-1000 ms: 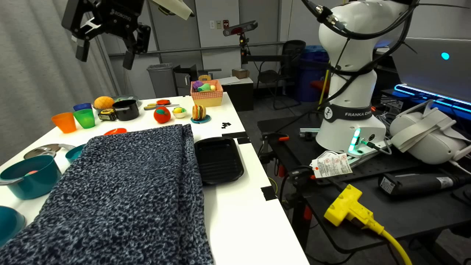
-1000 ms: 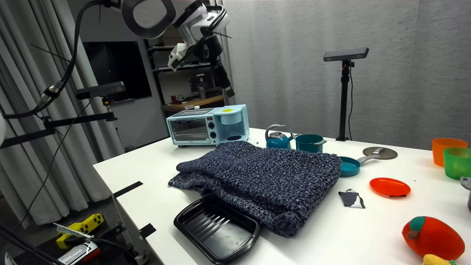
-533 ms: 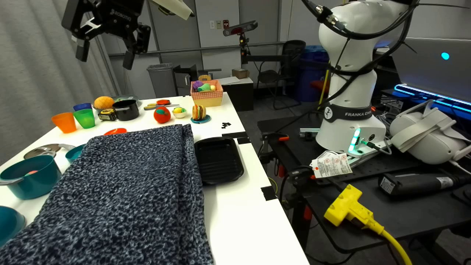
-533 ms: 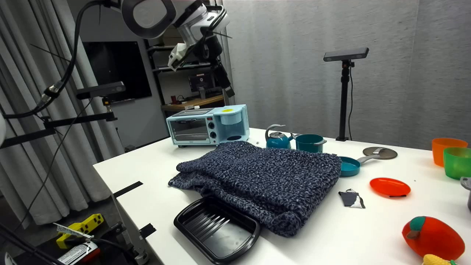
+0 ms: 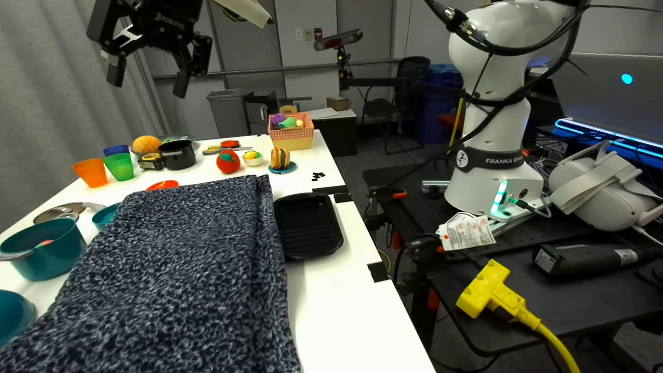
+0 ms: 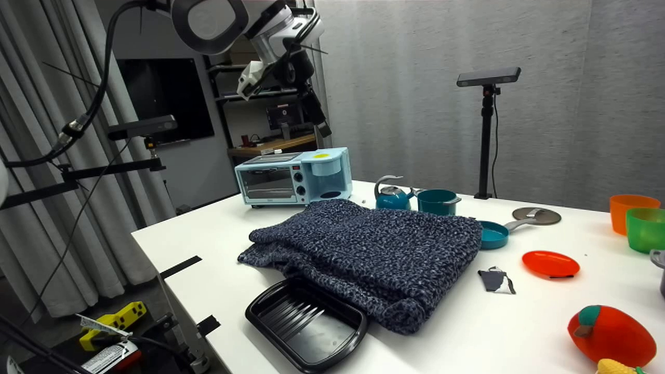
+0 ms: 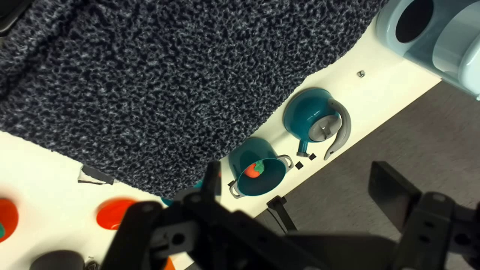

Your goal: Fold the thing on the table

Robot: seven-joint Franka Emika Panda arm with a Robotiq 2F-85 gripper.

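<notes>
In exterior view, navy-and-black speckled cloth (image 6: 369, 249) lies on white counter (image 6: 197, 280), folded in thick layers: left end with uneven stacked edges, middle top gently wavy, right front corner rounded. Black tray (image 6: 324, 337) close along front side of cloth; whether touching, cannot tell. Jaws raised above counter, spread wide, blurred in wrist view. Teal pan (image 6: 493, 236) partly hidden behind cloth. Yellow object (image 6: 615, 367) cut off at bottom, hard to recognise. Green cup (image 6: 645, 229) cut off at right.
</notes>
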